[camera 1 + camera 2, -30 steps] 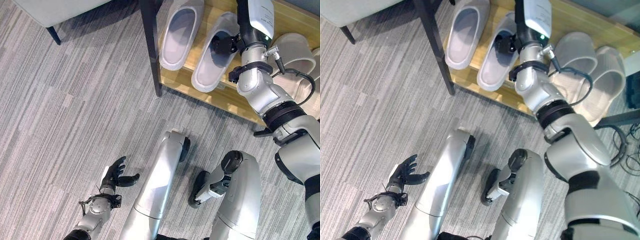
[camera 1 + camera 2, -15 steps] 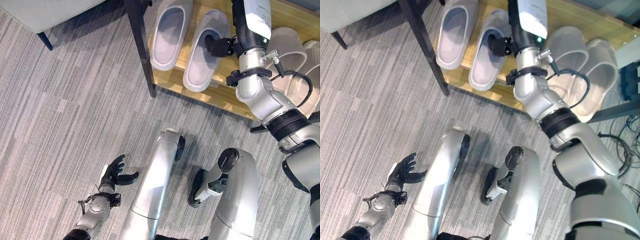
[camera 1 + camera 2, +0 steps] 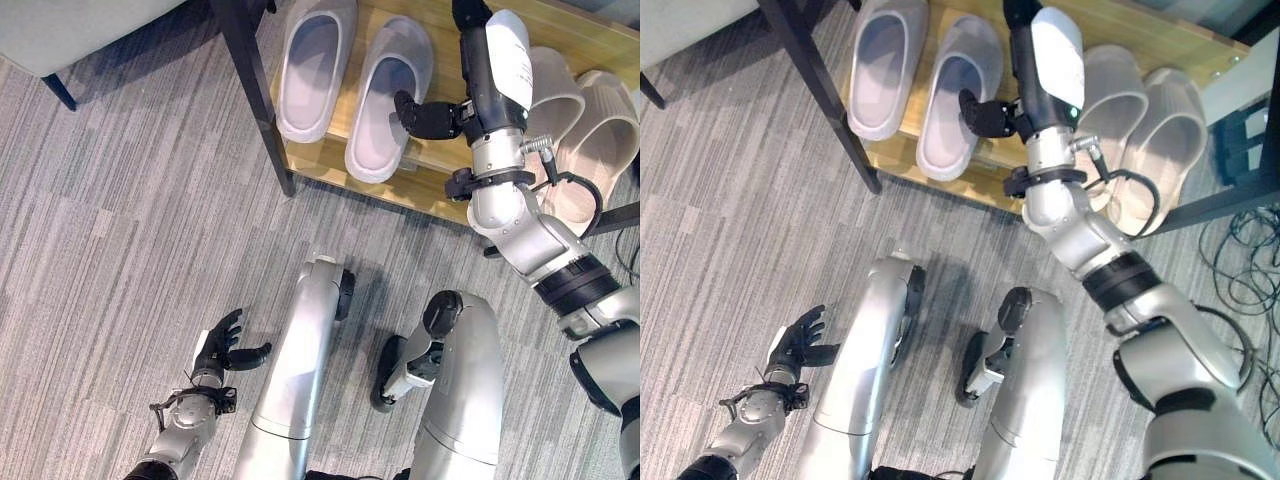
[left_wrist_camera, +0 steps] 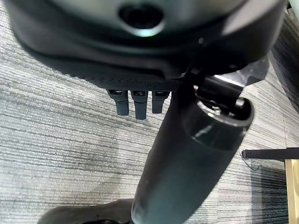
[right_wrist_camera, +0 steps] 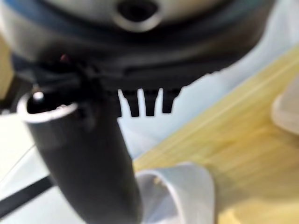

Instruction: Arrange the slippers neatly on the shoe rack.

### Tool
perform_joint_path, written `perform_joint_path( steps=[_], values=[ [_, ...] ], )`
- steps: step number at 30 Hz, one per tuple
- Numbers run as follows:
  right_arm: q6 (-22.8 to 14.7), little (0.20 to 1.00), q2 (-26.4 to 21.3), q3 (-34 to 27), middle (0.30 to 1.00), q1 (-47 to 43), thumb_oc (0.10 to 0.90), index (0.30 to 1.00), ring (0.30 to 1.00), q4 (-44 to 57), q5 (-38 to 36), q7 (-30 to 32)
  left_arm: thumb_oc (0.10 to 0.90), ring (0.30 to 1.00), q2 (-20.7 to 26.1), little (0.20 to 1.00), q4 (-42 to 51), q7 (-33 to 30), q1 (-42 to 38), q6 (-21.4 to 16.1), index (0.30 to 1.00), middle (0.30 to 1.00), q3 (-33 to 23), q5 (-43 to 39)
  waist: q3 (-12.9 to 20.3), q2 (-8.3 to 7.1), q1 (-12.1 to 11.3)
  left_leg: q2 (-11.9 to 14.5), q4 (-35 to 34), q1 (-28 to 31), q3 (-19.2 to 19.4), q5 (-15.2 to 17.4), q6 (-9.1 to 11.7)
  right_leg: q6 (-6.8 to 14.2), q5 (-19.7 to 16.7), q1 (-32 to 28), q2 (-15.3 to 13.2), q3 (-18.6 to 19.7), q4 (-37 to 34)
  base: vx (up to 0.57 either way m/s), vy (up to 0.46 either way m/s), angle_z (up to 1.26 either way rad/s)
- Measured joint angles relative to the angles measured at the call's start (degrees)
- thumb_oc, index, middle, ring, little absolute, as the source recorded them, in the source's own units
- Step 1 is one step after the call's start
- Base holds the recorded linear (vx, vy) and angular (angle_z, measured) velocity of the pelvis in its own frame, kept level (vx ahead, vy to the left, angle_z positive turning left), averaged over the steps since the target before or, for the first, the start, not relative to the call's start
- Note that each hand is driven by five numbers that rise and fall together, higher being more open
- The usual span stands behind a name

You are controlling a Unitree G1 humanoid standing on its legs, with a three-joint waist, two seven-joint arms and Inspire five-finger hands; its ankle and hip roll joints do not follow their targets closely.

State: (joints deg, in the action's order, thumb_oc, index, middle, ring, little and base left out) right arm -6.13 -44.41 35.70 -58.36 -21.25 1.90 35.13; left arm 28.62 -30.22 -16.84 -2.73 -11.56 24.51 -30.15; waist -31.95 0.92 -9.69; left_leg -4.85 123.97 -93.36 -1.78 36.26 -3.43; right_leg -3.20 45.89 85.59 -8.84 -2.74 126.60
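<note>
Two pale grey slippers lie side by side, toes in, on the wooden shoe rack [image 3: 440, 182]: the left slipper [image 3: 310, 62] and the right slipper [image 3: 390, 98]. My right hand [image 3: 432, 116] hovers beside the right slipper, thumb over its opening and fingers straight, holding nothing. In the right wrist view its thumb [image 5: 88, 163] stands over the slipper's rim [image 5: 187, 186] and the shelf board [image 5: 238, 135]. My left hand [image 3: 224, 346] hangs open low over the carpet, its fingers [image 4: 135, 100] straight.
Two beige slippers [image 3: 556, 95] [image 3: 602, 140] rest on the rack's right part, behind my right forearm. A black rack leg [image 3: 250, 90] stands at the shelf's left end. Grey furniture [image 3: 60, 30] sits at the far left. Loose cables [image 3: 1240, 270] lie right of the rack.
The camera has shifted, sliding the rack leftward in view. My right thumb has moved toward the right side of the right grey slipper's opening, its tip still over it. The left hand keeps its pose.
</note>
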Motion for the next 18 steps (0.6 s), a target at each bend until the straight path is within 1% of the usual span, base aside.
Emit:
perform_joint_path(
  steps=[3,4,6,11,14,18],
  values=[
    [-0.04,0.9,-0.04,-1.72,0.9,2.53,0.8,0.9,0.9,1.83,-1.07,-0.52,0.8,0.9,0.03,0.9,0.09,-0.06,0.08,0.0,0.9,0.9,-0.3,0.09,-0.01,-0.58,0.43,0.25,0.22,0.01,0.12,0.24,0.13,0.0,0.0,0.31,0.25,0.21,0.29,0.0,0.01,-0.04],
    [-0.25,0.9,-0.04,-2.42,0.9,3.96,0.8,0.9,0.9,3.35,-1.43,-0.73,0.8,0.9,0.03,0.9,0.2,-0.07,0.4,0.0,0.9,0.9,-0.57,0.45,-0.02,-0.99,0.62,0.7,0.42,0.01,0.24,0.51,0.14,0.0,0.0,0.61,0.66,0.39,0.46,-0.01,0.013,-0.12],
    [-1.01,0.9,-0.03,-2.59,0.9,5.42,0.8,0.9,0.9,4.69,-2.57,-1.39,0.8,0.9,-0.03,0.9,0.34,-0.1,0.68,0.05,0.9,0.9,-0.58,0.91,-0.05,-1.42,1.44,1.07,0.76,0.01,0.82,0.8,-0.15,0.0,-0.01,1.02,0.75,0.88,0.88,-0.01,0.027,-0.1],
    [-1.07,0.9,0.05,-2.96,0.9,8.94,0.8,0.9,0.9,5.0,-5.5,-3.26,0.8,0.9,-0.02,0.9,2.27,-0.12,0.63,0.05,0.9,0.9,-0.89,1.01,-0.08,-1.48,1.83,1.58,1.27,0.02,1.2,1.13,-0.43,0.0,0.0,1.31,0.86,1.17,1.33,-0.01,0.029,-0.04],
    [-1.11,0.9,0.14,-2.95,0.9,10.66,0.8,0.9,0.9,7.12,-6.56,-3.85,0.8,0.9,-0.02,0.9,2.24,-0.12,0.84,0.07,0.9,0.9,-0.88,1.01,-0.08,-1.48,1.97,2.02,1.64,0.04,1.19,1.36,-0.38,0.03,-0.02,1.4,1.3,1.18,1.42,-0.01,0.025,-0.08],
    [-1.3,0.9,0.53,-2.96,0.9,11.04,0.8,0.9,0.9,9.16,-7.54,-4.22,0.8,0.9,-0.02,0.9,2.25,-0.13,0.83,0.09,0.9,0.9,-0.88,1.04,-0.08,-1.47,1.98,2.13,1.78,0.21,1.21,1.55,-0.29,0.05,-0.03,1.33,1.54,1.22,1.41,-0.01,0.015,-0.03]
  ],
)
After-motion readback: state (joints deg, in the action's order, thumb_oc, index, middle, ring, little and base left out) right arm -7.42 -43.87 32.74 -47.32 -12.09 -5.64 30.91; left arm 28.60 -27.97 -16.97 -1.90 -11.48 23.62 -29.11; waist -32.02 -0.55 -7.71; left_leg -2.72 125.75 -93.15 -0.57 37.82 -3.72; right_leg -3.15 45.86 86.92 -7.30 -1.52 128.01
